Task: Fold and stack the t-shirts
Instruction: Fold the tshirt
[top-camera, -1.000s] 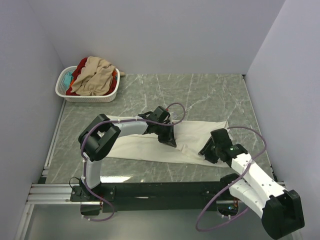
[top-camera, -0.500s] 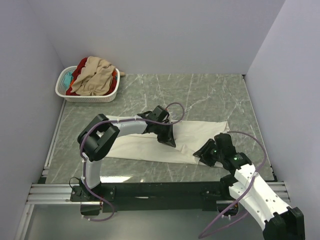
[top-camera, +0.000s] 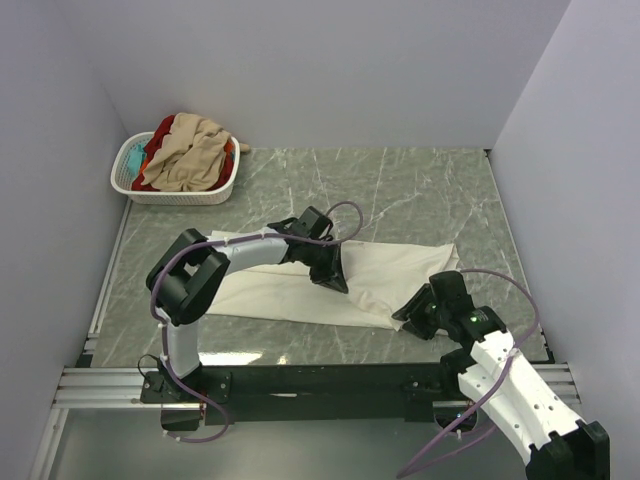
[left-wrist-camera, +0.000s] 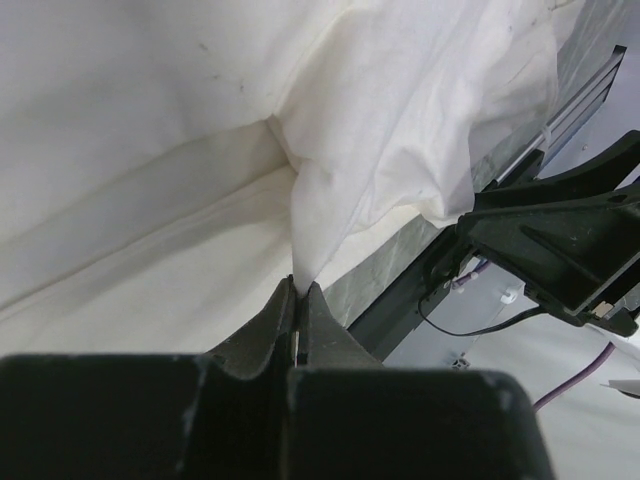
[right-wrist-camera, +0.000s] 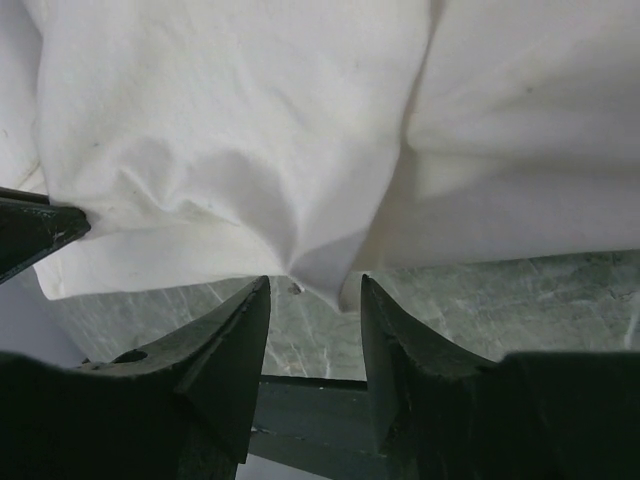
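The large cream-white t-shirt (top-camera: 300, 285) lies spread on the marble table. My left gripper (top-camera: 336, 277) is shut on a pinch of its cloth (left-wrist-camera: 310, 240) near the middle, lifting a small ridge. My right gripper (top-camera: 412, 312) is open at the shirt's near right corner; in the right wrist view (right-wrist-camera: 314, 290) its jaws stand apart with a point of the cloth (right-wrist-camera: 325, 265) just above the gap, not held. Tan-beige (top-camera: 190, 152), red (top-camera: 160, 135) and teal (top-camera: 134, 156) t-shirts sit piled in the basket.
The white slotted laundry basket (top-camera: 180, 192) stands at the far left corner. Grey walls close in the left, back and right sides. A black rail (top-camera: 320, 380) with the arm bases runs along the near edge.
My right gripper has shifted slightly toward the near edge, still open at the shirt's right corner. My left gripper has shifted slightly left, still holding cloth.
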